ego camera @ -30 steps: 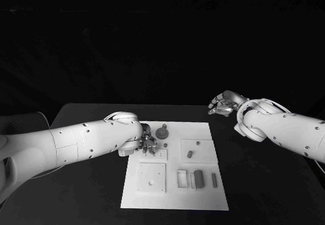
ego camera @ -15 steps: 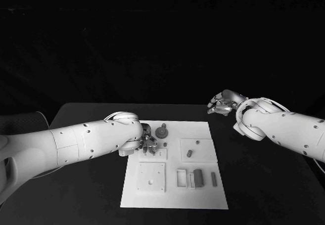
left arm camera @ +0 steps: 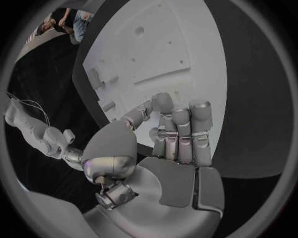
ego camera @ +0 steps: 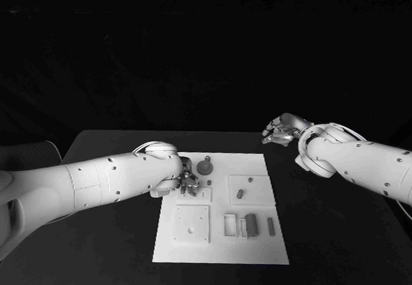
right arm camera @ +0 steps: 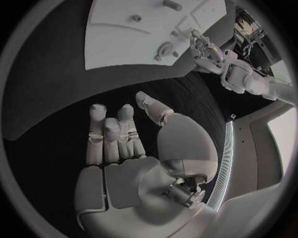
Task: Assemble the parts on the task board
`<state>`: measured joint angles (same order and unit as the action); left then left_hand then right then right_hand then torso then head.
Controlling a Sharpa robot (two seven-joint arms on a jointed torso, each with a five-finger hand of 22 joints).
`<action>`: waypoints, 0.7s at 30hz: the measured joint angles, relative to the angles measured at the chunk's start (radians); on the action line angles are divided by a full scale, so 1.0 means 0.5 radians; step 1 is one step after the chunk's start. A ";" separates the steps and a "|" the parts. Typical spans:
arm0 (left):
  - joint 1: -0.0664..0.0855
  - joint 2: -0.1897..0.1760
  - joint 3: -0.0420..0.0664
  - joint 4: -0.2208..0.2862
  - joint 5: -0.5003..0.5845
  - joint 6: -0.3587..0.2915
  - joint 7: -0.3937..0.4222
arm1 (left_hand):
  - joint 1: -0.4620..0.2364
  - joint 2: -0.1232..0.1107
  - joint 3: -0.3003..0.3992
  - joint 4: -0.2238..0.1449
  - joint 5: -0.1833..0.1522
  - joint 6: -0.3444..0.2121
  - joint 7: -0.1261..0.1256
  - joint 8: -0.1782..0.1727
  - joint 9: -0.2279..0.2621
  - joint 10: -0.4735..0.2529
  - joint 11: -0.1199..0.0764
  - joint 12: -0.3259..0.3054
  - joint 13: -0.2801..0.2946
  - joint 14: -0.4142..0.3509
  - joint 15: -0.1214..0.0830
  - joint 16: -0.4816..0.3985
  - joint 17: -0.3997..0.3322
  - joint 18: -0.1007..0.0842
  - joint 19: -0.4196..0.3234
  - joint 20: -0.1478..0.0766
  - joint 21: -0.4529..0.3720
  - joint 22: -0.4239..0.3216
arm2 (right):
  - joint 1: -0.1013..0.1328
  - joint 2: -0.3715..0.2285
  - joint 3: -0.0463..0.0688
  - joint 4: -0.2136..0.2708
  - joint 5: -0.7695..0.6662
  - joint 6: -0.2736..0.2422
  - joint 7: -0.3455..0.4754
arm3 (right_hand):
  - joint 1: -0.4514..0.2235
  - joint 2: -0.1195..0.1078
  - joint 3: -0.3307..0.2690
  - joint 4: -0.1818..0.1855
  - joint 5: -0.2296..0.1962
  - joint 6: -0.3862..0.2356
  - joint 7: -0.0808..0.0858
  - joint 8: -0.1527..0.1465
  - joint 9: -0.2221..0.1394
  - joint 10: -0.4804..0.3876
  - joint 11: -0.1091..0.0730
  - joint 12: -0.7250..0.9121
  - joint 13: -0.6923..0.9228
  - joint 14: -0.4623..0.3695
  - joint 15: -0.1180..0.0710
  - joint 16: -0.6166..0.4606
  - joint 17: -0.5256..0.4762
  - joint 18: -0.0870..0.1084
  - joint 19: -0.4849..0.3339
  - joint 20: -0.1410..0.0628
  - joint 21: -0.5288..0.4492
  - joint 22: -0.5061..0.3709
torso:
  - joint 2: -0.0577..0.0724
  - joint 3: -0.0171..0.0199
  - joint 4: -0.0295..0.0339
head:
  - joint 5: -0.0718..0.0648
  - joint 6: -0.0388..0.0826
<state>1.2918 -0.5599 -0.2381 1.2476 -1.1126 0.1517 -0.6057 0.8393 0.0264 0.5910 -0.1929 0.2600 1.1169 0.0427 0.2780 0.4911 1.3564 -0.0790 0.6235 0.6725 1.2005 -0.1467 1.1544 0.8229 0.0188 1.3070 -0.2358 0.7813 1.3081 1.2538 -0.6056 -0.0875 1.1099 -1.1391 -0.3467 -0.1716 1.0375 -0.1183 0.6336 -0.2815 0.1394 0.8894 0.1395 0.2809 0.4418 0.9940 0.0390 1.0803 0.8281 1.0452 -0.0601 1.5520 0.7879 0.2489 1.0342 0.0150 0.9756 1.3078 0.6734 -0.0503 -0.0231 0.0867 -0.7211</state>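
Left hand point(ego camera: 184, 179) lowered onto far-left part of task board point(ego camera: 223, 242), fingers pressed together; part possibly pinched, cannot be told. Round part point(ego camera: 206, 167) just beside fingertips. Right hand point(ego camera: 283, 131) raised over desk point(ego camera: 101, 246), fingers loosely spread, nothing held.

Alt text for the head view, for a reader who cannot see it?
The left robot hand reaches down onto the far left corner of the white task board, beside a round part. The right robot hand hangs over the black table beyond the board's far right corner.
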 measured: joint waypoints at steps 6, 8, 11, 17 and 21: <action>0.000 0.002 0.000 -0.006 -0.017 0.005 0.001 | -0.013 0.013 0.002 0.006 -0.004 0.001 -0.001 0.000 0.001 0.000 0.000 0.000 0.000 0.000 0.000 0.000 -0.002 0.000 -0.010 -0.004 0.001 0.000 | 0.000 0.000 0.000 0.000 0.000 0.002 0.000 | 0.000 0.000 0.000 0.000 0.000 0.000 0.000 0.000 0.000 0.000 0.000 0.000 0.000 -0.001 0.001 0.000 0.000 0.000 0.000 0.000 0.000 0.000 | 0.000 0.0000 0.000 | -0.002 0.002; -0.001 0.009 0.000 -0.012 -0.020 0.005 0.002 | -0.014 0.014 0.002 0.007 -0.004 0.001 -0.001 0.000 0.001 0.000 0.000 0.000 0.000 0.000 0.000 0.000 -0.002 0.000 -0.010 -0.004 0.001 0.000 | 0.000 0.000 0.000 0.000 0.000 0.003 0.000 | 0.000 0.000 0.000 0.000 0.000 0.000 0.000 0.000 0.000 0.000 0.000 0.000 0.000 -0.001 0.001 0.000 0.000 0.000 -0.003 0.003 0.000 0.000 | 0.000 -0.0006 0.000 | -0.002 0.003; -0.011 0.020 0.000 -0.017 -0.025 0.005 0.004 | -0.014 0.014 -0.001 0.009 -0.016 0.003 -0.003 0.000 0.001 0.001 -0.001 0.000 0.000 0.000 0.000 0.004 -0.005 0.000 -0.010 -0.004 0.001 0.000 | 0.000 0.000 0.000 0.004 0.000 0.004 0.000 | 0.000 0.000 0.000 0.000 0.000 0.000 0.000 0.000 0.000 0.000 0.000 0.000 0.000 -0.002 0.003 0.000 0.000 0.000 -0.003 0.003 0.000 0.000 | 0.000 -0.0006 0.000 | -0.002 0.003; -0.025 0.027 0.002 -0.031 -0.034 0.005 0.012 | -0.025 0.022 -0.001 0.014 -0.019 0.005 -0.005 0.004 0.107 0.004 -0.004 0.000 0.000 -0.001 0.001 0.008 -0.007 0.000 -0.010 -0.004 0.001 0.000 | 0.000 0.002 0.000 0.010 0.000 0.007 -0.001 | 0.000 0.000 0.000 0.000 0.000 0.000 0.000 0.000 0.000 0.000 0.000 0.000 0.000 0.003 -0.002 0.000 0.000 0.000 -0.003 0.003 0.000 0.000 | 0.001 -0.0010 -0.001 | -0.004 -0.003; -0.026 0.030 0.003 -0.038 -0.042 0.005 0.018 | -0.029 0.019 0.004 0.020 -0.019 0.005 -0.005 0.004 0.137 0.004 -0.003 0.000 0.000 -0.001 0.001 0.008 -0.007 0.000 -0.010 -0.004 0.001 -0.001 | 0.000 0.002 0.000 0.010 0.000 0.008 -0.001 | 0.000 0.000 0.000 0.000 0.000 0.000 0.000 0.000 0.000 0.000 0.000 0.000 0.000 0.003 -0.002 0.000 0.000 0.000 -0.003 0.003 0.000 0.000 | 0.001 -0.0010 -0.001 | -0.007 -0.003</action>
<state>1.2786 -0.5450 -0.2367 1.2288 -1.1337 0.1543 -0.5965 0.8246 0.0356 0.5931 -0.1831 0.2504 1.1193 0.0403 0.2802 0.5594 1.3583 -0.0808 0.6234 0.6723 1.2001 -0.1463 1.1583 0.8195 0.0187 1.3019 -0.2378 0.7820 1.3078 1.2538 -0.6045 -0.0875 1.1150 -1.1394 -0.3427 -0.1722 1.0375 -0.1183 0.6336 -0.2814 0.1394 0.8893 0.1396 0.2809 0.4419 0.9940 0.0389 1.0803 0.8281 1.0469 -0.0611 1.5520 0.7879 0.2489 1.0325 0.0166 0.9756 1.3076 0.6741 -0.0508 -0.0237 0.0834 -0.7228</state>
